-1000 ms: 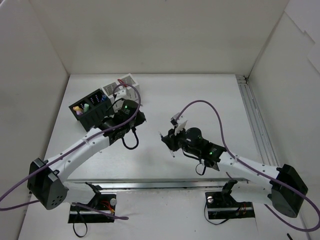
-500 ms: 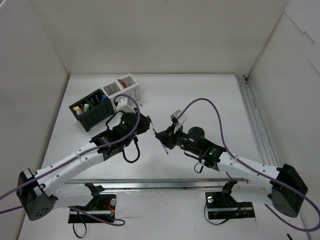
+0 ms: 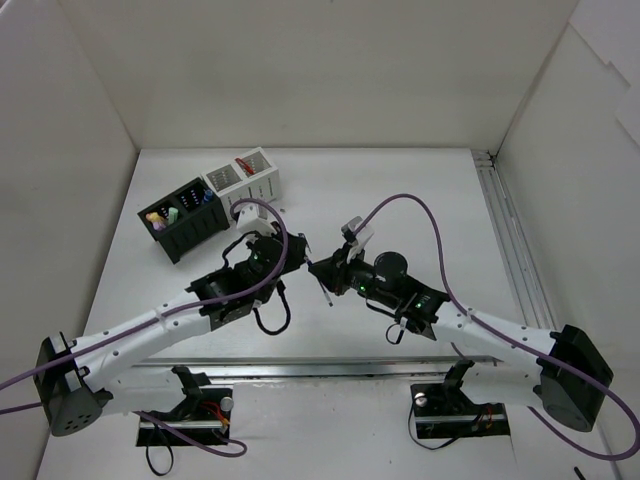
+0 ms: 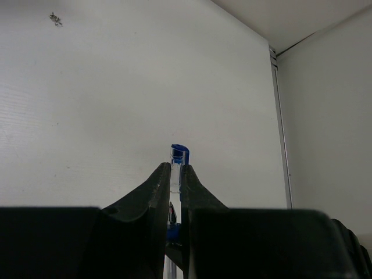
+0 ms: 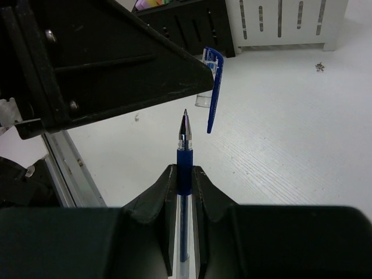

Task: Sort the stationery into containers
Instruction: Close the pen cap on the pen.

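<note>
Clear-barrelled blue pen [image 5: 184,165], its writing tip bare and pointing up the right wrist view, is clamped between the narrow-set fingers of the right gripper [image 5: 184,177] at lower centre. Just above and to the right of the tip is a clear pen cap with a blue clip [image 5: 213,87]. It is apart from the pen and pinched by the left gripper [image 4: 176,174], whose fingers are closed tight on it. The left wrist view shows the cap's blue end standing above the fingertips at frame centre. In the top view both grippers lie close together at mid-frame over the white table [image 3: 430,190], with the pen slanting toward lower right. A black slotted desk organiser [image 3: 185,222] and a white perforated organiser [image 3: 250,178] stand side by side at upper left. Coloured highlighters [image 3: 170,214] show in the black one.
</note>
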Robot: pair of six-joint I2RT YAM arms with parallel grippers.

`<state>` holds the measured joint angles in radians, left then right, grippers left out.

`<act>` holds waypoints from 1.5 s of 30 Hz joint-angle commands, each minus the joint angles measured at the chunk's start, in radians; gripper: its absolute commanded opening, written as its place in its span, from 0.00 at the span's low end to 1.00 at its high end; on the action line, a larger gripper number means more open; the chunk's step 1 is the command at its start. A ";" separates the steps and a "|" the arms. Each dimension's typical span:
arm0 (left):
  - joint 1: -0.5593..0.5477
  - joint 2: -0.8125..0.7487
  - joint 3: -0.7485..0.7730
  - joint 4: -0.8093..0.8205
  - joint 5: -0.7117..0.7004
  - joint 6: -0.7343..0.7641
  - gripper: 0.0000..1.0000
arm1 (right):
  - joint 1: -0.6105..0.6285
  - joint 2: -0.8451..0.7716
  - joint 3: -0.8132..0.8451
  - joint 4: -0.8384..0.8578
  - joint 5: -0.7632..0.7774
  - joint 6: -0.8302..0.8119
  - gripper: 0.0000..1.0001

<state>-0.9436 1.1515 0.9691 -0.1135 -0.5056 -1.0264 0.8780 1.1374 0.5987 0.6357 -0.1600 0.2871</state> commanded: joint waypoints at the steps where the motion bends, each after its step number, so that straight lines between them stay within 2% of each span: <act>1: -0.023 -0.026 0.000 0.060 -0.089 -0.027 0.00 | 0.003 -0.010 0.058 0.098 0.027 0.015 0.00; 15: -0.032 -0.038 -0.015 0.078 -0.094 -0.031 0.00 | 0.004 -0.004 0.062 0.096 0.050 0.007 0.00; 45: -0.032 -0.058 -0.038 0.106 -0.097 -0.027 0.00 | 0.001 0.007 0.069 0.068 0.002 0.003 0.00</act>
<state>-0.9707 1.1229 0.9192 -0.0746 -0.5949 -1.0580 0.8780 1.1511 0.6098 0.6350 -0.1463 0.2970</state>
